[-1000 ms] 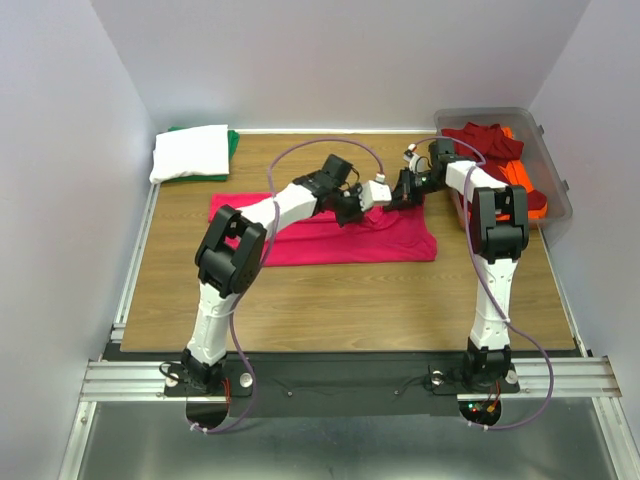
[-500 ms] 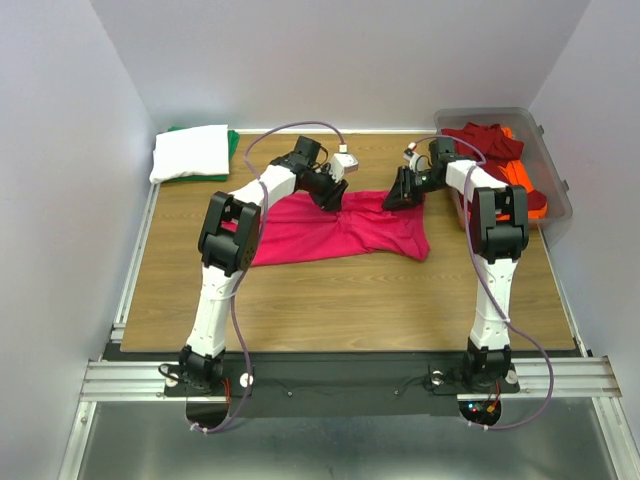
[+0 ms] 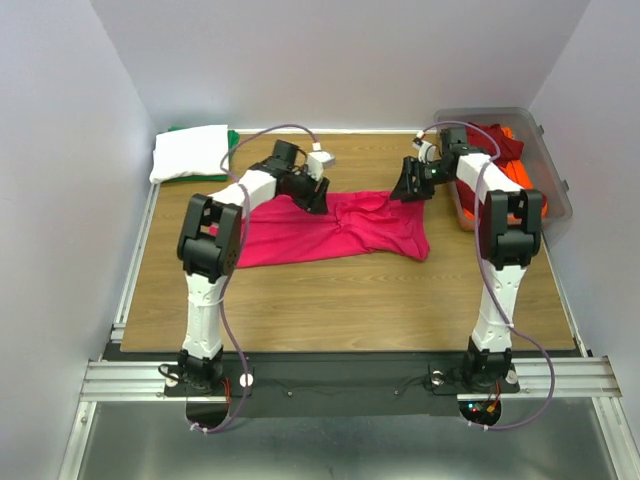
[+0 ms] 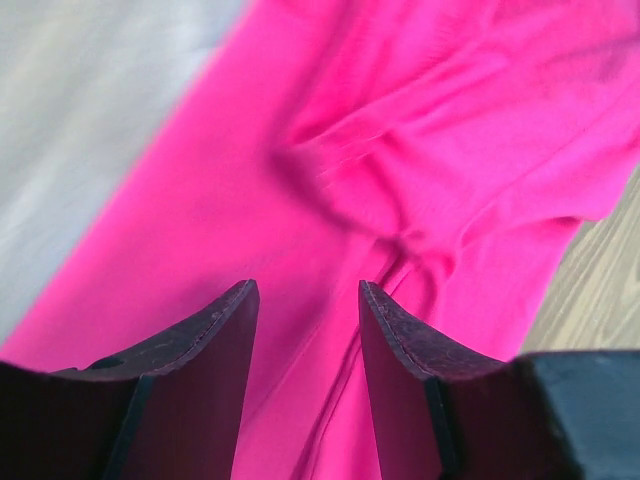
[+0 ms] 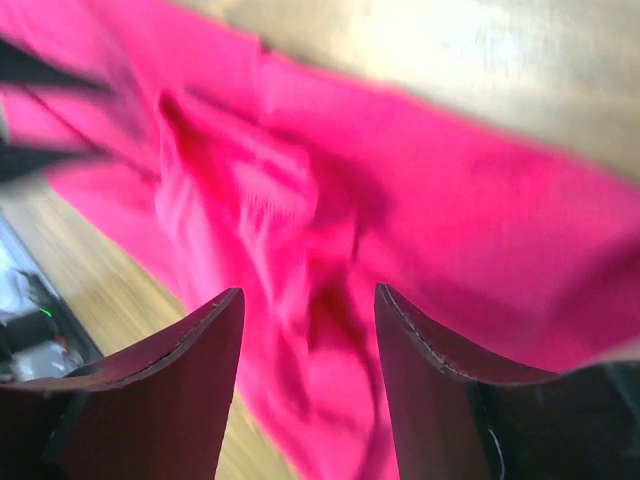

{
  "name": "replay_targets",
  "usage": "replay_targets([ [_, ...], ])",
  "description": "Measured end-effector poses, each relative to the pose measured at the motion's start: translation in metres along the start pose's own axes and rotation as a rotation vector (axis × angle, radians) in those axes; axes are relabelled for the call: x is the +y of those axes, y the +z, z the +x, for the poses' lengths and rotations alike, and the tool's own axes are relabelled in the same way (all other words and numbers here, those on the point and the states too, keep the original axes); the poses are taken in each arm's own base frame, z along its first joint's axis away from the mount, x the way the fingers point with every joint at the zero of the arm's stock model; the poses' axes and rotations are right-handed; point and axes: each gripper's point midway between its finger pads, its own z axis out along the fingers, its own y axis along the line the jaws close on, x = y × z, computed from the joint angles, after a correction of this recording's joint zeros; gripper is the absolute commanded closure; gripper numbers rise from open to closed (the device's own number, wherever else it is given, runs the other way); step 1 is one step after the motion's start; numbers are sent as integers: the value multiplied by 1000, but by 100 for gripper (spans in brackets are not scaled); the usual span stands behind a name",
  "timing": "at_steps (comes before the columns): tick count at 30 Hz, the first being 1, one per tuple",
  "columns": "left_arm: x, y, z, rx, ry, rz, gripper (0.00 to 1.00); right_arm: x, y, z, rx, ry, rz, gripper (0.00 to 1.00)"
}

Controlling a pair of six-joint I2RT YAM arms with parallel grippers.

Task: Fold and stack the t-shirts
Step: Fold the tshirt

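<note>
The bright pink-red t-shirt point(image 3: 330, 230) lies spread across the middle of the table, bunched into wrinkles near its centre. My left gripper point(image 3: 314, 194) hovers over the shirt's back edge, left of centre, open with only cloth below its jaws point(image 4: 305, 300). Open too, my right gripper point(image 3: 406, 188) hangs over the shirt's back right corner point(image 5: 308, 305). Neither holds anything. In both wrist views the pink shirt point(image 4: 420, 150) point(image 5: 450, 230) fills most of the picture. A folded white t-shirt point(image 3: 190, 152) rests on a green one point(image 3: 233, 141) at the back left.
A clear grey plastic bin point(image 3: 548, 160) stands at the back right with a dark red t-shirt point(image 3: 495, 140) and an orange one point(image 3: 522, 182) inside. My right arm reaches over the bin's front left part. Bare wood point(image 3: 340, 295) lies in front of the pink shirt.
Both grippers have opened and let go of the pink shirt. My left gripper moved left and back, my right gripper slightly back. The shirt now lies wrinkled in the middle.
</note>
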Motion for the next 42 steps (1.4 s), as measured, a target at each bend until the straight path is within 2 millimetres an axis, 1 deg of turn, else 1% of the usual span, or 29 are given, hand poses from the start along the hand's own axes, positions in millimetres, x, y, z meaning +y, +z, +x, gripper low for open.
replay_targets([
  [1, 6, -13, -4, -21, -22, -20, 44, 2, -13, 7, 13, -28, 23, 40],
  [2, 9, -21, -8, -35, -29, -31, 44, 5, -19, 9, 14, -49, 29, 41],
  [4, 17, -45, -17, -75, -41, -66, 44, 13, -37, 22, 39, -92, 48, 43],
  [5, 18, -52, -19, -82, -44, -73, 44, 16, -45, 30, 56, -107, 60, 43],
  [6, 19, -63, -22, -96, -43, -85, 44, 18, -53, 39, 73, -123, 73, 43],
  [8, 15, -76, -22, -99, -46, -92, 44, 19, -62, 57, 112, -137, 98, 44],
  [9, 12, -81, -20, -96, -44, -94, 44, 16, -66, 69, 142, -139, 116, 45],
  [11, 8, -87, -11, -73, -48, -92, 44, 9, -69, 89, 202, -132, 147, 46],
  [12, 7, -89, -4, -59, -53, -94, 44, 6, -69, 96, 223, -127, 155, 46],
  [13, 7, -90, 3, -43, -59, -96, 44, 2, -69, 103, 244, -128, 168, 47],
  [14, 7, -91, 10, -27, -66, -97, 44, -1, -69, 114, 276, -113, 172, 47],
  [16, 12, -93, 35, 27, -99, -112, 44, -4, -71, 125, 311, -103, 180, 47],
  [19, 21, -98, 66, 89, -147, -138, 44, -7, -70, 133, 336, -98, 182, 49],
  [20, 23, -99, 72, 100, -154, -144, 45, -7, -70, 134, 340, -98, 181, 50],
  [22, 29, -103, 89, 132, -177, -167, 45, -10, -67, 140, 356, -89, 177, 53],
  [23, 32, -105, 95, 144, -185, -177, 45, -12, -65, 145, 370, -82, 174, 60],
  [24, 35, -106, 102, 156, -190, -188, 45, -13, -64, 147, 376, -80, 172, 60],
  [26, 37, -108, 117, 188, -204, -207, 46, -18, -60, 155, 400, -64, 169, 77],
  [27, 38, -108, 123, 197, -206, -212, 46, -21, -58, 158, 414, -56, 170, 95],
  [28, 41, -111, 123, 199, -204, -227, 46, -25, -55, 162, 427, -49, 170, 99],
  [31, 47, -116, 128, 203, -204, -252, 47, -30, -52, 167, 448, -43, 175, 99],
  [33, 51, -119, 130, 203, -206, -267, 47, -33, -54, 167, 452, -49, 189, 99],
  [35, 55, -123, 132, 201, -210, -280, 48, -38, -59, 167, 456, -61, 212, 99],
  [38, 64, -131, 137, 193, -226, -302, 48, -50, -74, 162, 450, -84, 259, 100],
  [42, 72, -137, 140, 195, -230, -327, 48, -63, -87, 159, 453, -117, 305, 100],
])
